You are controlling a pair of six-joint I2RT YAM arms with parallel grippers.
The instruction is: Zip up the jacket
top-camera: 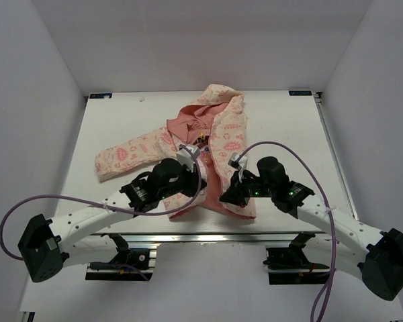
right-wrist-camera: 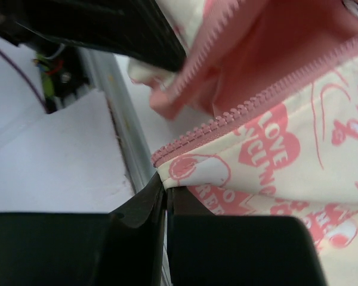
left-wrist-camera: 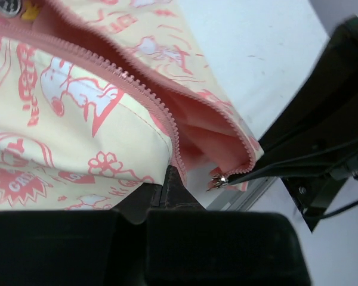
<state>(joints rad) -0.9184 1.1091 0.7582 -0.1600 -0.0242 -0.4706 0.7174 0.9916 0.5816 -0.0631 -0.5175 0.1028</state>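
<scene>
At the near edge of the table (top-camera: pixel 289 134), the left gripper (left-wrist-camera: pixel 169 182) pinches one bottom corner of the jacket (left-wrist-camera: pixel 77 149) beside its zipper (left-wrist-camera: pixel 149 98). The right gripper (right-wrist-camera: pixel 165 186) clamps the other corner, both finger pairs together on fabric. Beyond, the front lies unzipped — hood farthest.

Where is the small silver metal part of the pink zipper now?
In the left wrist view, centre right: the small silver metal part ends the farther pink zipper row, just right of the left gripper.
</scene>
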